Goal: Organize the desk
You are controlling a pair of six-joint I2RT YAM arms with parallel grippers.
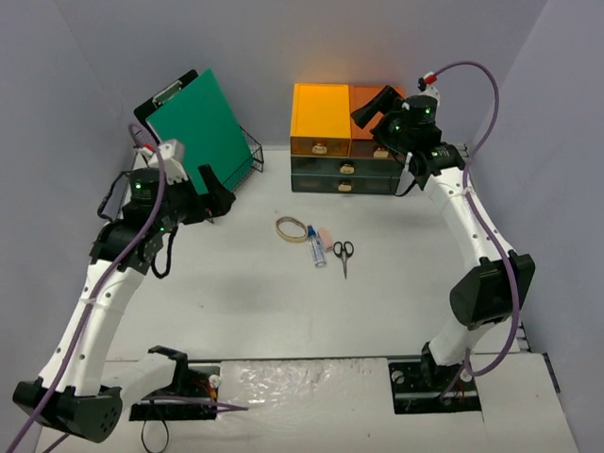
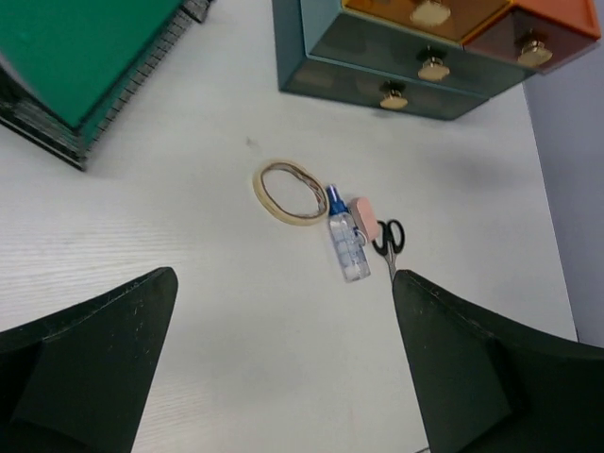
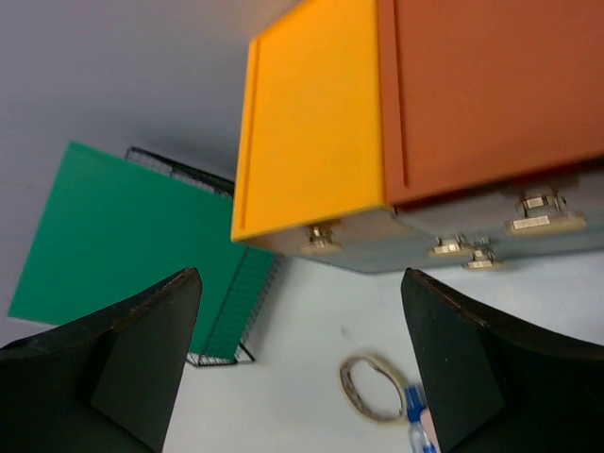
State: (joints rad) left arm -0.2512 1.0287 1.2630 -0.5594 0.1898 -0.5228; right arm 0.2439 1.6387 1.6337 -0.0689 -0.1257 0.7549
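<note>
The white desk (image 1: 236, 302) holds a tape ring (image 1: 291, 228), a small clear bottle with a blue cap (image 1: 316, 252), a pink eraser (image 1: 324, 233) and black scissors (image 1: 343, 253) near its middle. My left gripper (image 1: 213, 192) is open and empty, raised beside the wire rack, left of these items. The left wrist view shows the tape ring (image 2: 288, 192), bottle (image 2: 345, 243), eraser (image 2: 364, 217) and scissors (image 2: 389, 241) ahead of that gripper (image 2: 283, 377). My right gripper (image 1: 375, 105) is open and empty, high over the drawer unit; it also shows in the right wrist view (image 3: 302, 368).
A black wire rack (image 1: 247, 156) at the back left holds a green folder (image 1: 200, 127) and a clipboard. A drawer unit at the back centre has a yellow drawer (image 1: 320, 120) and an orange drawer (image 3: 491, 94) above dark teal drawers (image 1: 344, 175). Grey-blue walls enclose three sides.
</note>
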